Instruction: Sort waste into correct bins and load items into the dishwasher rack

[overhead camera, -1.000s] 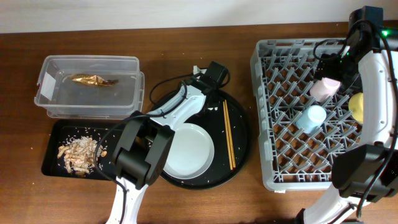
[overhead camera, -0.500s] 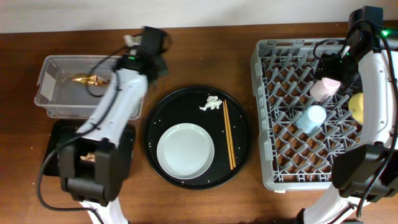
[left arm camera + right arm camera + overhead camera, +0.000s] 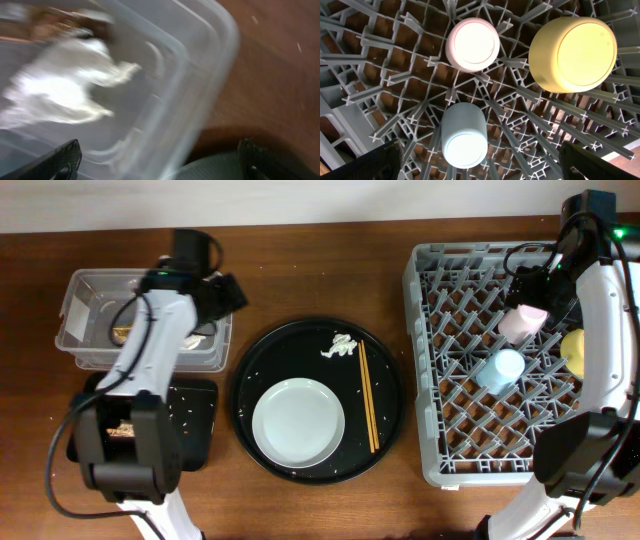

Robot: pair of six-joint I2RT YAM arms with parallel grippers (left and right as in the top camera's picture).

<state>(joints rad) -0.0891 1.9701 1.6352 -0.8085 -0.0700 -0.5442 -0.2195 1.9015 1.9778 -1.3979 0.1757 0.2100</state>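
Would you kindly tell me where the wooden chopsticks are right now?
In the overhead view, the chopsticks lie on the right side of the round black tray, just right of the grey plate and left of the dishwasher rack.

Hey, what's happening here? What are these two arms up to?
Two robot arms are clearing up after a meal. The left gripper is open above the clear tub, where a crumpled white tissue lies. The right gripper hangs open over the dishwasher rack, which already holds a pink cup, a blue cup and a yellow bowl. The pale plate and chopsticks are not yet loaded; they sit on the round black tray.
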